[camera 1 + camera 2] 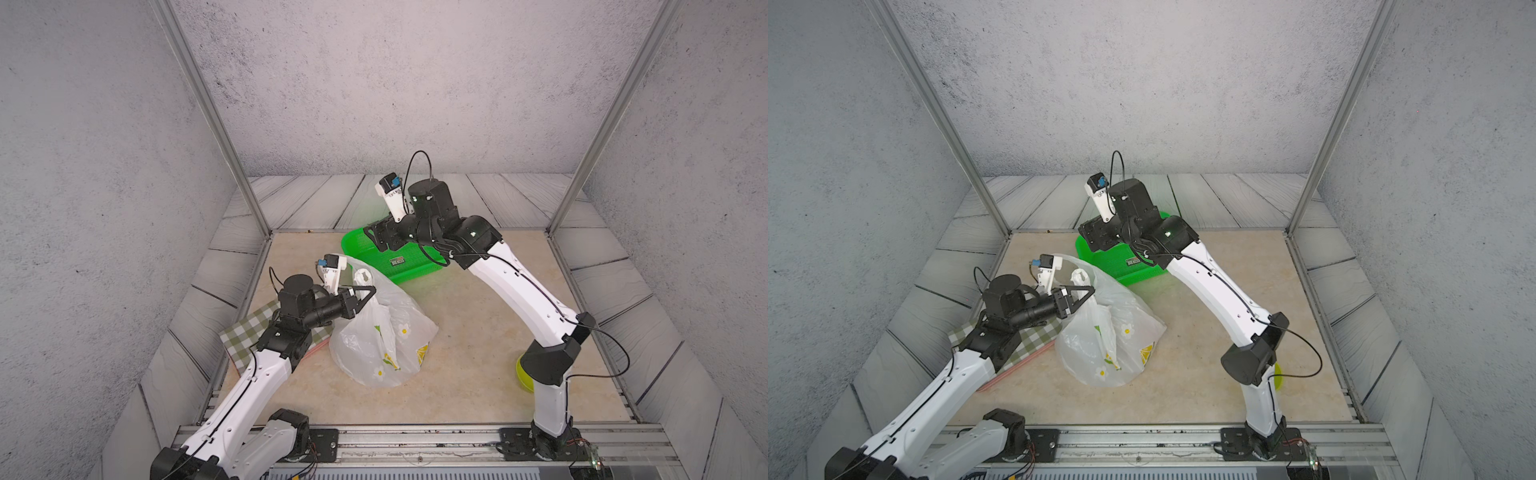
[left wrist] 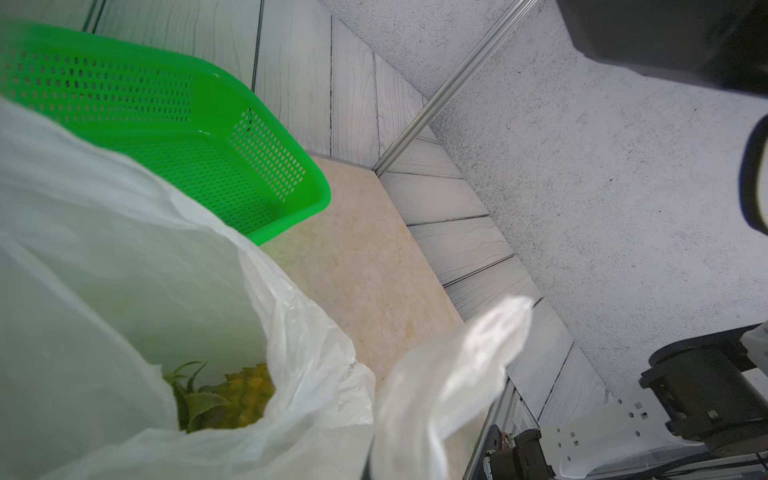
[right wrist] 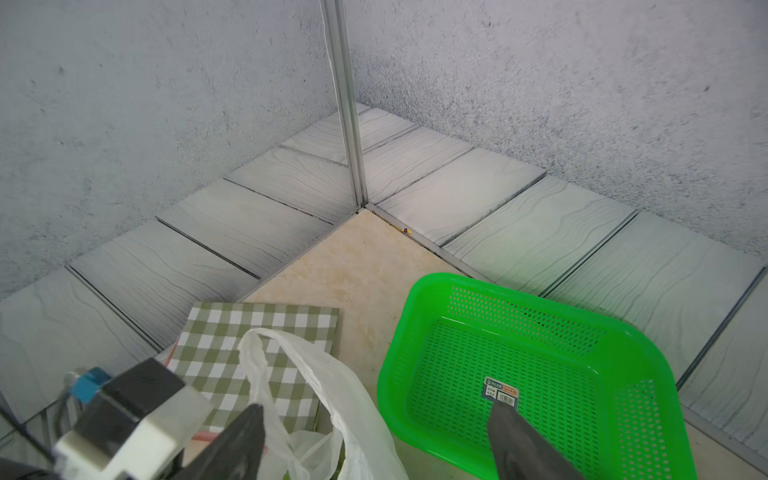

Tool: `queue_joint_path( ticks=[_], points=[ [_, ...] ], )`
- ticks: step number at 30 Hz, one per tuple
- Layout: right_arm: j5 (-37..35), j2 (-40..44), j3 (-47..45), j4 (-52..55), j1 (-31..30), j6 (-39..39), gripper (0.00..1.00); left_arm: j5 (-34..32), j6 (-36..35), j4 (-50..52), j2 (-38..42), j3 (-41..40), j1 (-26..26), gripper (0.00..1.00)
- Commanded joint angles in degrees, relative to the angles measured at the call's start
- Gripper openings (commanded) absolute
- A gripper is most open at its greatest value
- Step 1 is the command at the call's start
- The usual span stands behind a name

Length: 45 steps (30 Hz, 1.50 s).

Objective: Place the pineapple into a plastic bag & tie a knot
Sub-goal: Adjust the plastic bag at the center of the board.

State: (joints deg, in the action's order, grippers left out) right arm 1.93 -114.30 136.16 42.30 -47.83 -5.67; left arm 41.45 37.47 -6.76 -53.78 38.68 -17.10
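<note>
Mid-desk (image 1: pixel 478 332), near the green mesh basket (image 1: pixel 415 272) and beside the checked cloth (image 1: pixel 245 328): thin, crinkly, translucent white plastic bag (image 1: pixel 386 340) printed with daisies and lemon slices, broad at the base, pineapple (image 2: pixel 241 395) showing through its open mouth in the left wrist view. Long axis roughly upright, tipped a little toward the left arm, mouth and one free handle loop (image 1: pixel 363 276) pointing up. Left gripper (image 1: pixel 371 290) clamped tight on the bag's other handle; right gripper (image 3: pixel 376 407) above the basket, fingers spread wide, holding nothing.
</note>
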Motion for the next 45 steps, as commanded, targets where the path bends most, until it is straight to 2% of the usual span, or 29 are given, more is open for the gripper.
queue_joint_path(
  ticks=[1,8,16,18,20,22,23,25,33,40,45],
  points=[
    [1.30,-4.12,1.96,2.13,-0.27,2.47,0.86,-4.33,0.59,-1.67,3.60,-2.65,-0.12,0.00],
    [8.92,-9.86,1.94,4.09,-0.32,1.56,0.85,-13.31,1.86,-2.32,11.79,-9.19,-0.12,0.00],
    [15.92,-12.77,-1.40,5.08,-0.24,0.69,0.84,-13.56,1.27,-1.15,12.41,-9.28,-0.12,0.00],
    [15.67,-12.79,-2.98,4.42,-0.20,0.37,0.72,-13.64,1.26,-1.13,12.32,-9.16,-0.12,0.00],
    [13.53,-12.62,-4.27,4.11,-0.26,-0.02,0.52,-14.18,1.48,-1.09,12.52,-9.15,-0.12,0.00],
    [10.44,-11.75,-6.32,3.84,0.05,-1.10,0.22,-14.71,1.58,-0.93,13.01,-9.17,-0.10,0.00],
    [9.38,-10.91,-7.71,3.27,0.27,-1.70,0.12,-15.09,1.47,-0.64,13.38,-9.06,-0.12,0.00],
    [7.24,-7.75,-12.85,1.02,1.06,-3.66,0.00,-16.63,0.80,1.32,14.11,-8.38,-0.04,0.00],
    [-0.09,13.57,-36.88,-6.86,2.65,-8.39,0.00,-21.33,-3.95,7.79,13.59,-3.06,0.20,0.00],
    [-2.40,30.45,-50.94,-6.00,2.65,-12.89,0.00,-17.64,-6.87,6.93,4.58,5.04,0.49,0.00],
    [-3.21,38.57,-58.98,-6.08,2.63,-15.66,0.00,-11.93,-7.64,5.19,-1.44,10.80,0.58,0.00]
  ],
)
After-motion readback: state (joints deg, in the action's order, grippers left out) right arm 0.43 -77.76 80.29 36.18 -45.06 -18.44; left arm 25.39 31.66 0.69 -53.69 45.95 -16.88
